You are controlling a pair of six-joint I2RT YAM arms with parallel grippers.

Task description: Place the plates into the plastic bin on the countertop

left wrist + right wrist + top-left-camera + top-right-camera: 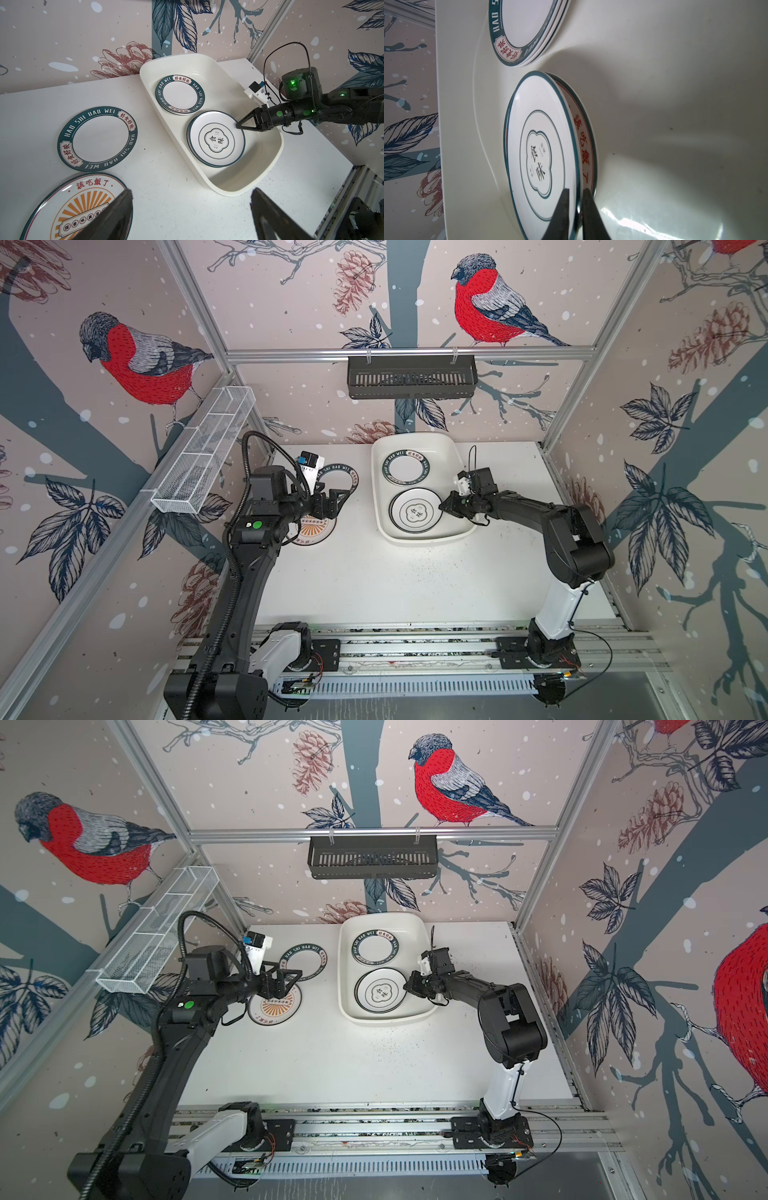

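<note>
Right claw (575, 190) straddles cloud plate (537, 158) inside plastic bin (654, 104).

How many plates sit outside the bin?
2, both left of the white plastic bin: round teal-lettered-rim plate; round orange-sunburst plate beside it. Left arm may hide others.

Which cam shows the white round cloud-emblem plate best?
Left wrist: the round white cloud-emblem plate shows nearly whole, emblem legible. In both top views the plate is small; the right wrist shows it obliquely, its edge cropped.
</note>
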